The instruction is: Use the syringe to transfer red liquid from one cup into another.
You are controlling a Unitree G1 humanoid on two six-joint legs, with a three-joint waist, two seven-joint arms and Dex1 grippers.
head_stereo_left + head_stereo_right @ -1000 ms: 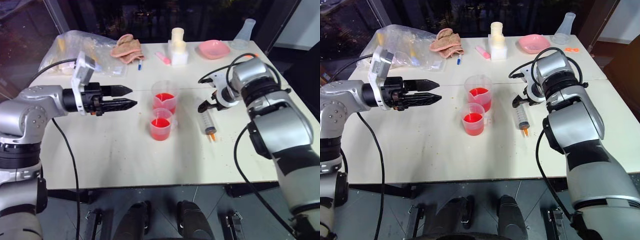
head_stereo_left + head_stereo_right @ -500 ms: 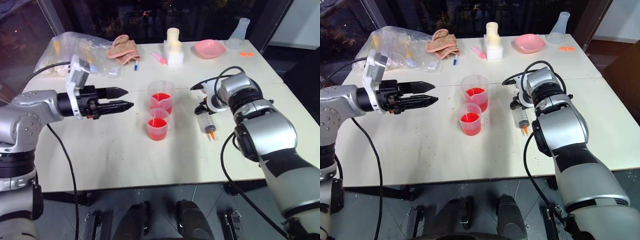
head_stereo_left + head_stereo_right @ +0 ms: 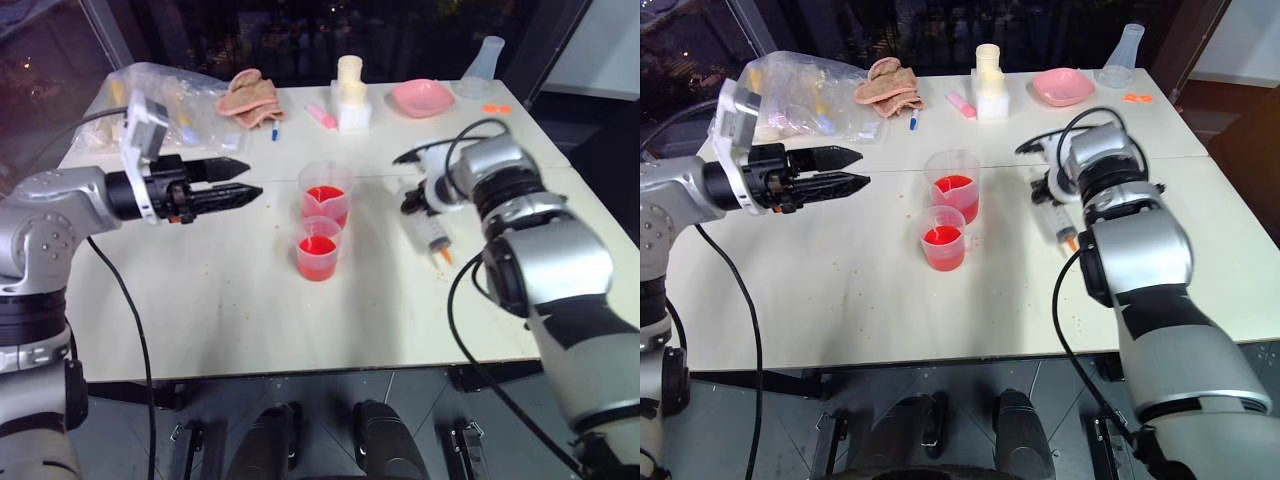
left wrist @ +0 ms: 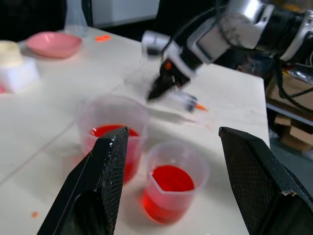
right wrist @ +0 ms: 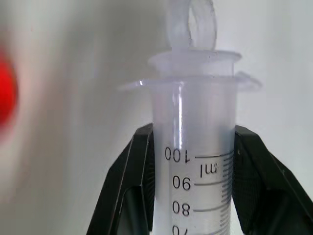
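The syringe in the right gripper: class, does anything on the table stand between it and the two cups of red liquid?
Nothing visible does. The syringe, clamped in the right gripper, has only bare table between it and the two cups.

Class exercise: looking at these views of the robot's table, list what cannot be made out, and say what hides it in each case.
- The syringe: lower barrel and tip cut off by the right wrist view's edge.
- Contents of the plastic bag: wrinkled film hides them, head view.
- The right gripper: blurred in the left wrist view.

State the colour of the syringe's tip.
Orange; the syringe tip shows best in the left eye view.
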